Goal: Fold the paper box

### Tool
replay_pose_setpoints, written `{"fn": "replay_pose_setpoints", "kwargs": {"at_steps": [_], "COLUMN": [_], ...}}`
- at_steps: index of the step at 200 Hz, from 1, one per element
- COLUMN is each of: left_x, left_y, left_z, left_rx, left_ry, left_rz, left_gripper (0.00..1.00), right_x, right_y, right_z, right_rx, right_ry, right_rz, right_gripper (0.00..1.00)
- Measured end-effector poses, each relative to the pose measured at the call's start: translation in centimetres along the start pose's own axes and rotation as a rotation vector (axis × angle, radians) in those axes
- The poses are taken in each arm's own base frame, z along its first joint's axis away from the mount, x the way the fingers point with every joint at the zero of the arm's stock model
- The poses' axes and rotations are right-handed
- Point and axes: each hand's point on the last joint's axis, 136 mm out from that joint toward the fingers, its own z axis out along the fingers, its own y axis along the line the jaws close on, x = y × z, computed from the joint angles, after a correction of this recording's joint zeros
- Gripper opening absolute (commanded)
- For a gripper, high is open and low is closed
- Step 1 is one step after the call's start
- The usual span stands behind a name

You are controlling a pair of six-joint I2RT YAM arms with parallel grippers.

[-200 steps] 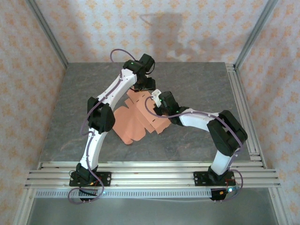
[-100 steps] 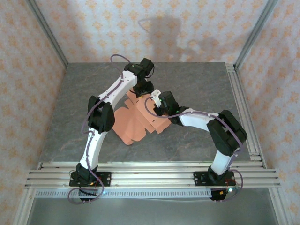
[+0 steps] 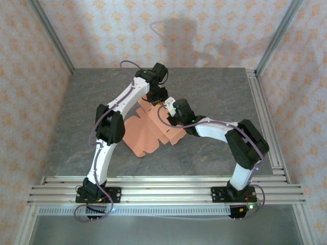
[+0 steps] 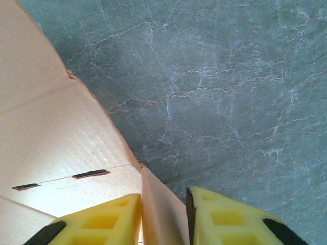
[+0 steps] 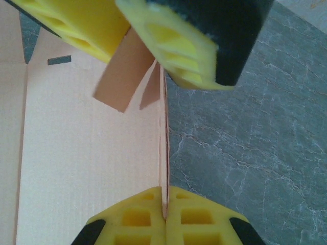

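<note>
The paper box is a salmon-orange die-cut sheet lying mostly flat on the grey table between the two arms. At its far edge my left gripper points down. In the left wrist view its yellow jaws stand narrowly open on either side of an upright flap of the paper box, with the left finger against the card. My right gripper is shut on the raised right edge of the paper box, and in the top view this right gripper sits just beside the left one. The left gripper's fingers appear at the top of the right wrist view.
The grey marbled table has bare room to the right and behind the sheet. Aluminium rails run along the right side and the near edge. Patterned walls enclose the table on three sides.
My left gripper has moved slightly down over the sheet's far edge and its jaws have narrowed around the upright flap. The right gripper has kept its hold and place.
</note>
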Motion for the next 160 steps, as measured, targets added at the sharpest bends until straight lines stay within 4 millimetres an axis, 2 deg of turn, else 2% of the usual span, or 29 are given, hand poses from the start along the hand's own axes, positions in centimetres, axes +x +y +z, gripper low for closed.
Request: {"fn": "replay_pose_setpoints", "kwargs": {"at_steps": [18, 39, 55, 69, 85, 123, 134, 141, 147, 153, 160], "left_x": [-0.06, -0.15, -0.22, -0.27, -0.27, -0.27, -0.29, -0.29, -0.30, -0.31, -0.31], "left_y": [-0.11, -0.28, -0.49, -0.54, -0.52, -0.52, -0.53, -0.55, -0.55, -0.56, -0.57], "left_z": [0.00, 0.00, 0.00, 0.00, -0.01, -0.01, -0.01, -0.01, -0.01, -0.01, -0.01], "left_rx": [0.006, 0.013, 0.022, 0.024, 0.024, 0.024, 0.025, 0.025, 0.026, 0.026, 0.027], "left_ry": [-0.001, -0.004, -0.007, -0.009, -0.008, -0.008, -0.008, -0.008, -0.009, -0.009, -0.009], "left_rz": [-0.003, -0.010, -0.017, -0.019, -0.022, -0.024, -0.025, -0.024, -0.024, -0.025, -0.024], "left_gripper": [0.20, 0.08, 0.10, 0.24, 0.25, 0.08, 0.07, 0.09, 0.15, 0.26, 0.30], "right_x": [-0.02, -0.05, 0.01, 0.00, -0.05, -0.04, -0.05, -0.03, -0.01, 0.00, 0.00], "right_y": [-0.03, 0.00, 0.01, 0.01, -0.03, -0.03, -0.01, 0.00, 0.00, 0.01, 0.00], "right_z": [0.04, 0.06, 0.11, 0.12, 0.13, 0.14, 0.14, 0.16, 0.18, 0.18, 0.18], "right_rx": [0.001, 0.000, -0.001, 0.000, 0.001, 0.000, 0.000, -0.001, -0.001, -0.001, -0.001], "right_ry": [0.000, 0.000, 0.003, 0.003, 0.002, 0.006, 0.008, 0.009, 0.009, 0.009, 0.010], "right_rz": [0.000, 0.000, 0.000, -0.001, -0.004, -0.004, -0.004, -0.004, -0.004, -0.004, -0.005], "right_gripper": [0.00, 0.00, 0.00, 0.00, 0.00, 0.00, 0.00, 0.00, 0.00, 0.00, 0.00]}}
